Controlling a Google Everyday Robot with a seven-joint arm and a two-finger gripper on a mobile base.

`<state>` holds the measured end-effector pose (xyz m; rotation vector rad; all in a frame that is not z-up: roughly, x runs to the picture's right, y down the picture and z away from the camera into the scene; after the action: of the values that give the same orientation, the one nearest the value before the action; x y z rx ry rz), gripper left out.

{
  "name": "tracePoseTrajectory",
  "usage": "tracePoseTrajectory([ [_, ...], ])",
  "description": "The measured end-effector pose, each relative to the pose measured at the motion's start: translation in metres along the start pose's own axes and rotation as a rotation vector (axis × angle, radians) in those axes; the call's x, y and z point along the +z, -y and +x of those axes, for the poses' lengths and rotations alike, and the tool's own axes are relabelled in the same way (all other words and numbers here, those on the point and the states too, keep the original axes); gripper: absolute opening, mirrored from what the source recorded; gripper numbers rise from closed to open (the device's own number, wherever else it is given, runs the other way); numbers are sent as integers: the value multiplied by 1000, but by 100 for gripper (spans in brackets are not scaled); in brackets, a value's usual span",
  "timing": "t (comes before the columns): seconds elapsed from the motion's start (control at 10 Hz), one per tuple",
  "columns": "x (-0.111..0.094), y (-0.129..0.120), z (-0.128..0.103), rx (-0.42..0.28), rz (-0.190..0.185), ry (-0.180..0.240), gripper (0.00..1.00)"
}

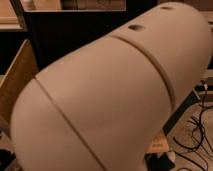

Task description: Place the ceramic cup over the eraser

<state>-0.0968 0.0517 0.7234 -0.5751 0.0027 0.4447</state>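
Observation:
My own arm's cream-white casing (pixel 110 95) fills almost the whole camera view, running from the lower left to the upper right. It hides the work area. The gripper is not in view. The ceramic cup and the eraser are hidden or out of view.
A light wooden panel (pixel 17 80) stands at the left edge. A dark cabinet or screen (pixel 70 35) is behind the arm. Black cables (pixel 197 135) lie on a surface at the lower right, next to a small orange-and-white object (pixel 159 146).

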Motion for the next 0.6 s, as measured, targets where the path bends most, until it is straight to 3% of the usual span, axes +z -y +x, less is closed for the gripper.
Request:
tracePoseTrajectory([
  [0.3, 0, 0, 0, 0, 0, 0, 73],
  [0.6, 0, 0, 0, 0, 0, 0, 79],
])
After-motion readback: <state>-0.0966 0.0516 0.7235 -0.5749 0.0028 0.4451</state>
